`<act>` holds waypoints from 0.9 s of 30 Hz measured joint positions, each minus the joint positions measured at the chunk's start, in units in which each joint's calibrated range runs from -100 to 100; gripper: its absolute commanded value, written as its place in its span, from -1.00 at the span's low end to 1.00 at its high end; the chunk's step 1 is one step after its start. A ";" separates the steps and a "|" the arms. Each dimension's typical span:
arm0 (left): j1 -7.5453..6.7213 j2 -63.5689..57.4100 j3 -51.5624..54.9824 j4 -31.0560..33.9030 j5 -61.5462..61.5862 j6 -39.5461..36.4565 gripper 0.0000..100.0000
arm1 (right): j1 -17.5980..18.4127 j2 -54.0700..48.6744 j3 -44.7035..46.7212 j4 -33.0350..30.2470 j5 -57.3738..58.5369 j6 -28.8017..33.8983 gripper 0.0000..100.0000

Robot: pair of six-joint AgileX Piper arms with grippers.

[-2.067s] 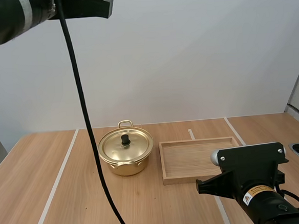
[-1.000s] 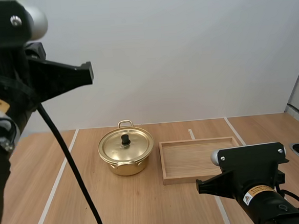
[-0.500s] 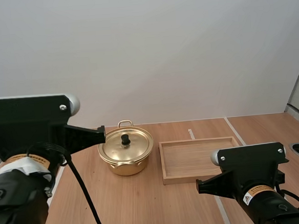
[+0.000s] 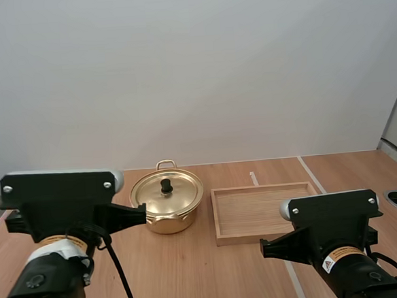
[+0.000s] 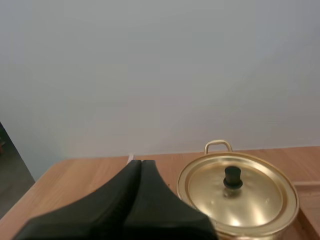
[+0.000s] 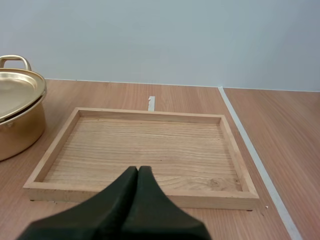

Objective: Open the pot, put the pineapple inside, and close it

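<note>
A plain pale wall backs a light wooden table marked with thin white lines. At about eleven o'clock on it stands a round, gold-coloured metal pot. Its matching domed lid is seated flat, with a small black knob at the centre. Just beside the pot, at its three o'clock but not touching it, lies a shallow rectangular wooden tray whose floor is bare grain.

The left gripper is clenched on nothing, its two black fingers pressed into one dark wedge, and the pot sits ahead of it at one o'clock. The right gripper is likewise closed and empty. It points at twelve o'clock over the tray's near rim, with the pot off at its ten o'clock.

To my eye the left arm is settling back to rest beside the pot, and the right is lined up with the tray, perhaps as a place to set things down. With the lid on, the task looks finished.

The lid hides whatever the pot holds. From the right wrist view the pot is cut off to part of its rim and one loop handle.
</note>
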 measured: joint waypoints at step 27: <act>0.00 -8.54 10.02 -4.16 8.30 1.53 -1.00 | 0.00 0.00 0.00 0.00 0.00 0.00 -1.00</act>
